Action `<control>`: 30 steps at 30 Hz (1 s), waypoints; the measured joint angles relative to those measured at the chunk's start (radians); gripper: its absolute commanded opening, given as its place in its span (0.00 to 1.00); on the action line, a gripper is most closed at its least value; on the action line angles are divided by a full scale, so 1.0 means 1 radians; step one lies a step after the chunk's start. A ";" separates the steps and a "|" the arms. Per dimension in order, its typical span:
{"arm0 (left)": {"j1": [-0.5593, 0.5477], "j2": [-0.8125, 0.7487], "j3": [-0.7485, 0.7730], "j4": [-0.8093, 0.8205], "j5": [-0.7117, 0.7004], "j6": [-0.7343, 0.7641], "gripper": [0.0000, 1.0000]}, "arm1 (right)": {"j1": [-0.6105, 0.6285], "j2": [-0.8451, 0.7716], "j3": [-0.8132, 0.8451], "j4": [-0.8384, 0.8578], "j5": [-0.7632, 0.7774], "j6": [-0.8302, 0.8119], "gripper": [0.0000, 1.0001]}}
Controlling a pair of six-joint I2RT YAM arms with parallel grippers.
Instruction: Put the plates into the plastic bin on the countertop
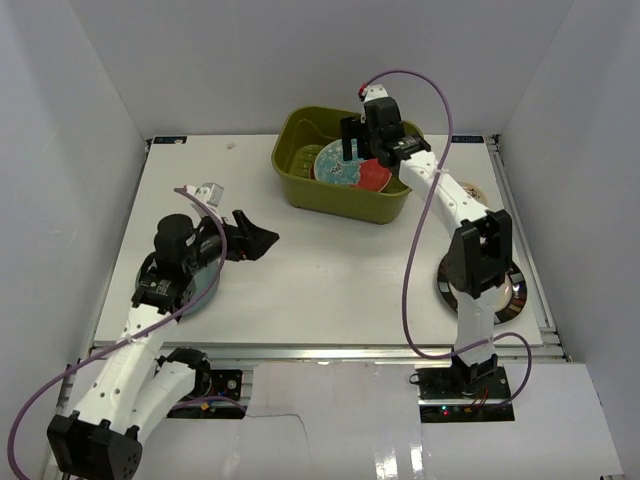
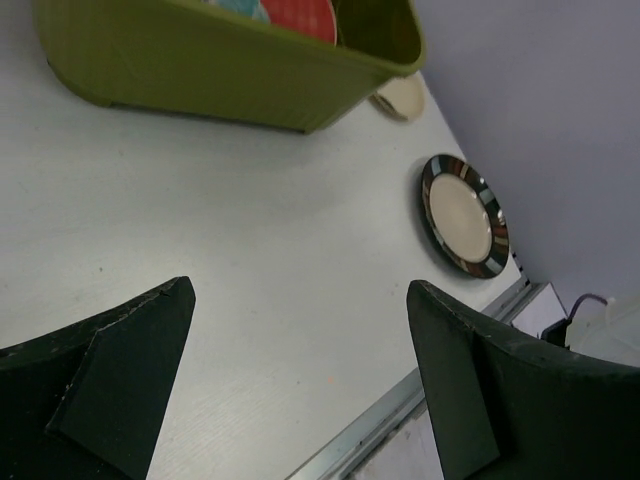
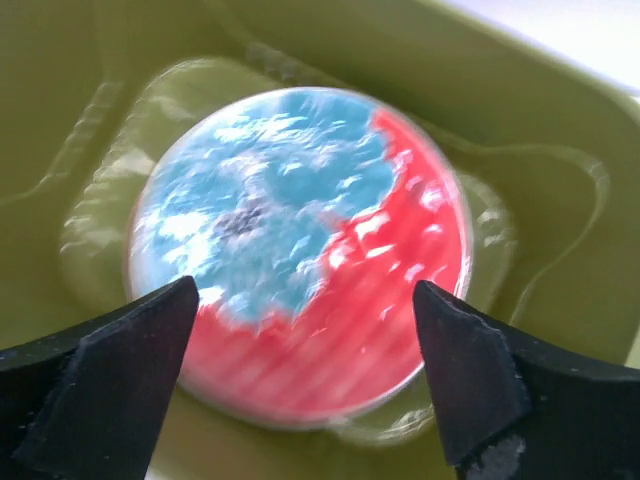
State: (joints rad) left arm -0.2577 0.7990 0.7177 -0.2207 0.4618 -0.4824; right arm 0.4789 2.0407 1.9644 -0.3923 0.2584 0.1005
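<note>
The red-and-teal plate (image 3: 300, 260) lies flat on the floor of the plastic bin (image 1: 340, 202), and that is the only plate in there. The right wrist view is smeared, so its pattern reads as blotches of teal over red. The right jaws hang directly above it, spread wide, one dark finger (image 3: 95, 385) on each side of the plate. They hold nothing, and I can't tell whether the tips touch the rim.

The bin is olive plastic with rounded corners, a flared rim and a moulded, stepped bottom. It sits at the far middle of the white bench (image 1: 330, 285), close to the back edge.

The left jaws are also wide apart and empty, hovering over bare bench on the near left and angled towards the bin. There's plenty of open surface between them and its near wall.

Out to the right, a small cream plate (image 2: 400, 97) peeks from behind the bin's corner. The dark-rimmed beige plate (image 2: 463, 215) lies flat near the front right edge, close to the metal rail (image 2: 365, 435). The right arm (image 1: 475, 255) partly covers it from above. A blue-grey rim (image 1: 207, 290) shows from under the left arm (image 1: 150, 335).
</note>
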 measured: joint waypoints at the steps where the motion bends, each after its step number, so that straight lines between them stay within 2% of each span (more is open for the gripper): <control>1: 0.000 -0.007 0.023 -0.009 -0.014 -0.006 0.98 | 0.009 -0.048 -0.053 0.014 -0.018 0.018 0.96; 4: 0.000 -0.058 0.108 -0.015 -0.077 -0.023 0.98 | 0.076 -0.271 -0.315 0.147 -0.085 0.122 0.81; 6: 0.000 -0.109 0.161 -0.009 -0.118 -0.034 0.98 | 0.166 -0.414 -0.491 0.285 -0.129 0.210 0.70; 7: 0.000 -0.140 0.188 -0.003 -0.137 -0.041 0.98 | 0.230 -0.461 -0.563 0.362 -0.148 0.259 0.61; 9: 0.000 -0.191 0.225 0.015 -0.161 -0.050 0.98 | 0.340 -0.474 -0.642 0.489 -0.188 0.338 0.53; 10: 0.000 -0.211 0.240 0.020 -0.165 -0.054 0.98 | 0.395 -0.448 -0.666 0.549 -0.206 0.375 0.33; 11: 0.000 -0.228 0.254 0.023 -0.166 -0.057 0.98 | 0.435 -0.410 -0.675 0.589 -0.222 0.404 0.32; 13: 0.000 -0.243 0.268 0.027 -0.164 -0.060 0.98 | 0.504 -0.293 -0.676 0.651 -0.250 0.468 0.43; 16: -0.001 -0.241 0.262 0.017 -0.148 -0.060 0.98 | 0.565 -0.118 -0.654 0.679 -0.274 0.535 0.65; 17: -0.001 -0.240 0.254 0.013 -0.141 -0.059 0.98 | 0.581 -0.061 -0.645 0.693 -0.291 0.562 0.67; 25: -0.025 -0.242 0.152 -0.026 -0.106 -0.032 0.98 | 0.610 0.239 -0.494 0.824 -0.450 0.740 0.71; 30: -0.046 -0.246 0.109 -0.041 -0.106 -0.018 0.98 | 0.609 0.370 -0.329 0.850 -0.506 0.837 0.65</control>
State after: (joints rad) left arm -0.3038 0.5533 0.8268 -0.2619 0.3561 -0.5007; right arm 1.0878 2.4107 1.6356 0.4576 -0.2478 0.9371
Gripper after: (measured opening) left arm 0.979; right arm 0.675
